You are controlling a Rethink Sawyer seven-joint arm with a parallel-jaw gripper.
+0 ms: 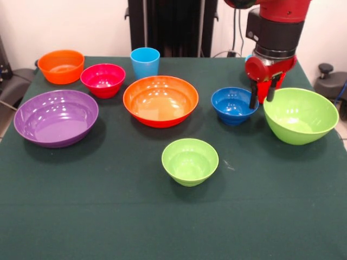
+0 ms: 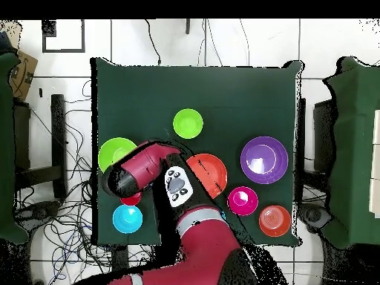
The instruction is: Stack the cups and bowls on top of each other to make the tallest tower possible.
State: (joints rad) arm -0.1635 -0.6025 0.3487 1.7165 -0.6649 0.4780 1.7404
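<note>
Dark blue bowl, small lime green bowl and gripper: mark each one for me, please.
dark blue bowl [image 1: 232,103]: front view, on its inner floor.
small lime green bowl [image 1: 190,162]: front view, on its inside bottom.
gripper [image 1: 261,95]: front view, midway between its two black fingertips, at the dark blue bowl's rim.

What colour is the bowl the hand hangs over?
Dark blue bowl, under the open hand; clearest in the front view.

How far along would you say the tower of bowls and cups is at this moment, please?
Nothing is stacked yet. The open pincer hangs by the dark blue bowl, holding nothing. The purple bowl, large orange bowl and blue cup all sit apart, unstacked.
</note>
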